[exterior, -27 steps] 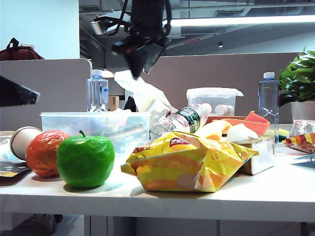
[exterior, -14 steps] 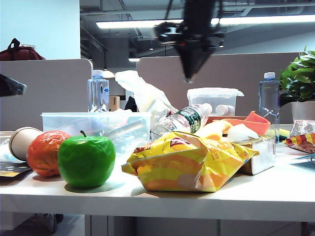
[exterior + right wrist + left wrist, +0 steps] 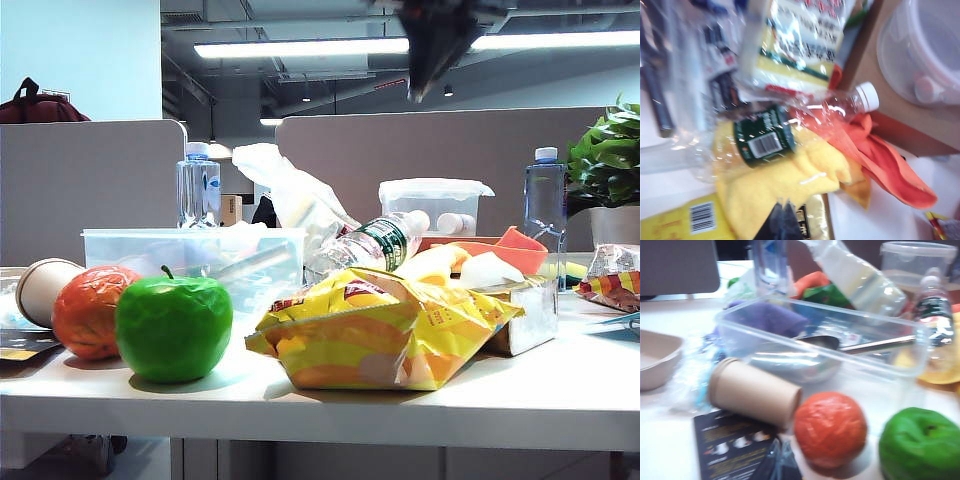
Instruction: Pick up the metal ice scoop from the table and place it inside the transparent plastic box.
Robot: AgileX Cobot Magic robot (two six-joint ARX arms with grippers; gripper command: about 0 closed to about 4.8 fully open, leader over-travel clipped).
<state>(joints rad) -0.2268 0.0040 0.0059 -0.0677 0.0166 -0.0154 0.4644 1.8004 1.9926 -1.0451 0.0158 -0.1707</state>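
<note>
The metal ice scoop (image 3: pixel 840 342) already lies inside the transparent plastic box (image 3: pixel 790 315), its bowl resting on the box floor and its straight handle running toward the far short wall, where the handle tip meets or rides against that wall near the rim. In the exterior view its long axis shows through the box wall as a slanted bright bar, rising toward the side of the lying water bottle (image 3: pixel 375 242). The task therefore looks done, and the step in hand is judged to be a clean withdrawal: the arms should lift clear without brushing the box rim or the clutter on the tabletop (image 3: pixel 560 385). The right tool (image 3: pixel 425 90) hangs high above the tabletop, well apart from everything, its two fingers pinched together to a point and holding nothing; its wrist view looks down on the bottle and a yellow cloth (image 3: pixel 785 175). The left tool (image 3: pixel 782 465) shows only as a dark tip at the edge of its own wrist view, so whether it is wide or narrow cannot be told; it holds nothing visible, near the paper cup (image 3: pixel 752 392) and the orange ball (image 3: pixel 830 427).
</note>
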